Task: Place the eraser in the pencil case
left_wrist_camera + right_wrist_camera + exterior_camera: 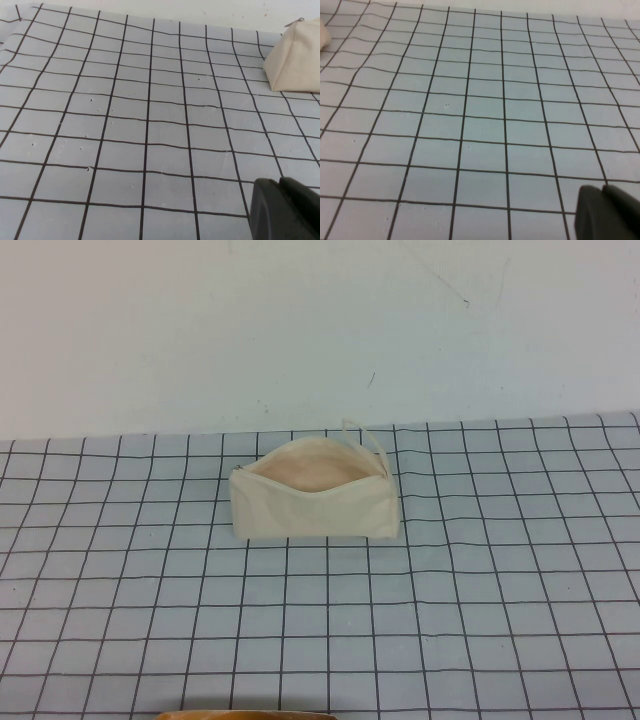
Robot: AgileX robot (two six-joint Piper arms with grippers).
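The pencil case (315,505) is a cream fabric pouch standing on the grid mat (450,600) at mid-table. Its zip mouth gapes upward, showing the pinkish lining, with a cord loop at its right end. One end of it shows in the left wrist view (295,57), and a sliver in the right wrist view (322,35). The eraser is not visible in any view. My left gripper (281,186) is shut and empty, low over the mat, well short of the pouch. My right gripper (603,192) is shut and empty over bare mat. Neither arm shows in the high view.
A pale wall (320,330) rises right behind the mat's far edge. A thin orange-brown rim (245,714) shows at the near edge of the high view. The blue-grey mat with black grid lines (480,110) covers the table.
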